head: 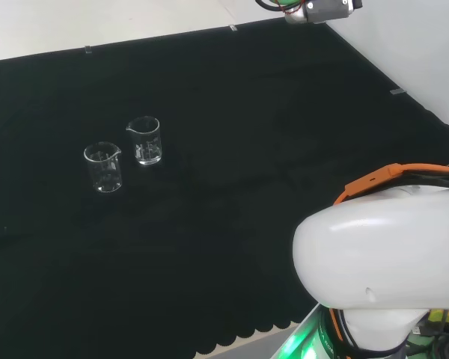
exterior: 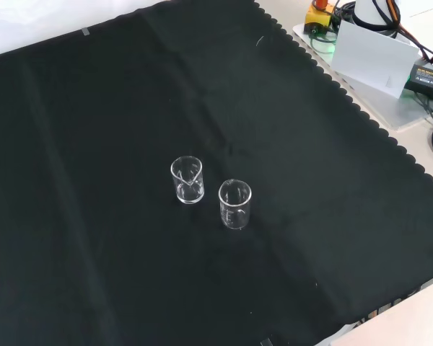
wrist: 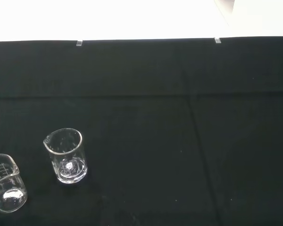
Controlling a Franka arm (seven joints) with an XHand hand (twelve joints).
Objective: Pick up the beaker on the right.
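Two clear glass beakers sit upright, near each other, on the black-clothed counter (head: 284,112). In head view the right beaker (head: 144,140) stands slightly farther back than the left beaker (head: 103,167). Can't tell the robot hand's state.

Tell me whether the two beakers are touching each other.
Apart. In the front view, black cloth shows between the left beaker and the right beaker; the head view shows a gap too.

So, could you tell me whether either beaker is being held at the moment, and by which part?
Neither is held: the two beakers both stand upright and free on the black cloth, side by side, with nothing touching them.
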